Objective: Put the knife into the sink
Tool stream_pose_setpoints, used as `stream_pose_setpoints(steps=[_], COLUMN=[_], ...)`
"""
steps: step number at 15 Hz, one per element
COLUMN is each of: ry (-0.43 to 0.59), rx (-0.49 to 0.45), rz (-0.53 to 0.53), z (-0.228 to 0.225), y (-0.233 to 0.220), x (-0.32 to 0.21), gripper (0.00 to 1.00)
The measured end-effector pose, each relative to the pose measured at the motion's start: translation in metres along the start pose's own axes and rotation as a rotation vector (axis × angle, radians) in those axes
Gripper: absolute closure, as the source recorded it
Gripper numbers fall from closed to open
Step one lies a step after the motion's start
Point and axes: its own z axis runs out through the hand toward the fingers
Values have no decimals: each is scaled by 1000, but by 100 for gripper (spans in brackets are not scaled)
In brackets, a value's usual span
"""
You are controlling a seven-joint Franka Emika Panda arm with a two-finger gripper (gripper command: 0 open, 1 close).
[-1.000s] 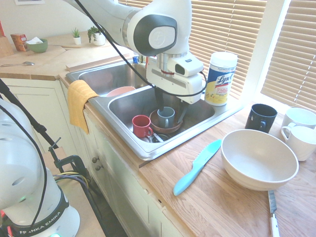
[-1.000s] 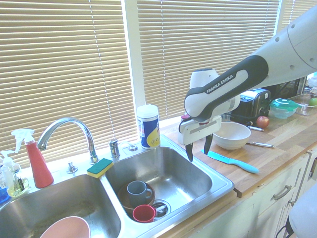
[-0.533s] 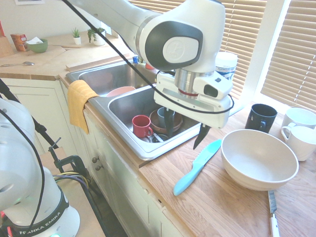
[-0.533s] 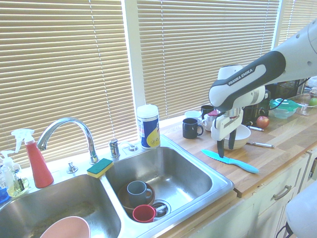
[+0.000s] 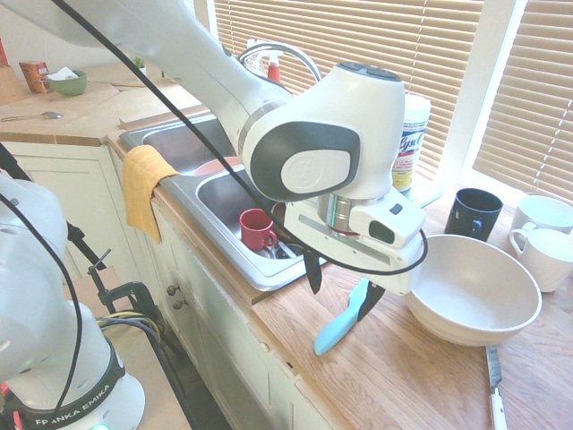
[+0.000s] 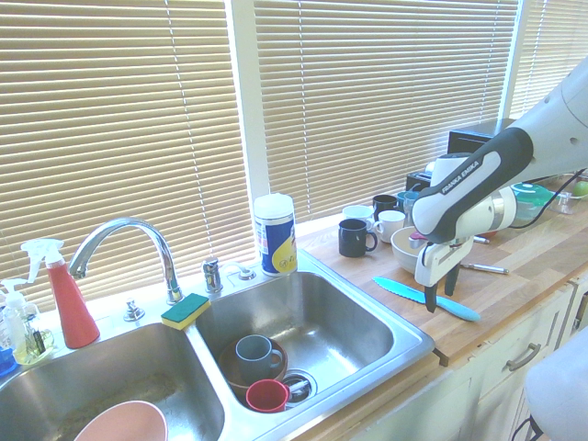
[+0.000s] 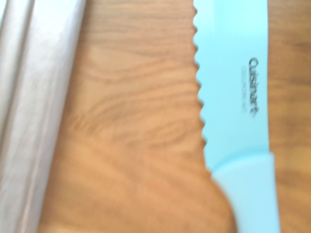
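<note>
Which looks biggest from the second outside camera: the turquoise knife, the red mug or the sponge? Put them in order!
In the second exterior view, largest to smallest:
1. Turquoise knife
Unsure: red mug and sponge look alike.

This place is a kitchen. In the second exterior view, a steel double sink is at lower left, with a curved faucet above it and a sponge on its divider. At the right there is a wooden worktop with mugs, over a drawer.
</note>
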Motion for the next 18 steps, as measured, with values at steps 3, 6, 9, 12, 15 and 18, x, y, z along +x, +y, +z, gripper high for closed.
stream_pose_setpoints(steps=[3, 6, 9, 12, 15, 18], ry=[10, 21, 25, 24, 21, 19], rx=[6, 10, 13, 17, 24, 29], rz=[7, 10, 11, 17, 28, 34], z=[6, 13, 18, 18, 19, 19], y=[-1, -2, -2, -2, -2, -2], x=[3, 4, 4, 4, 4, 4], gripper=[0, 0, 100, 100, 100, 100])
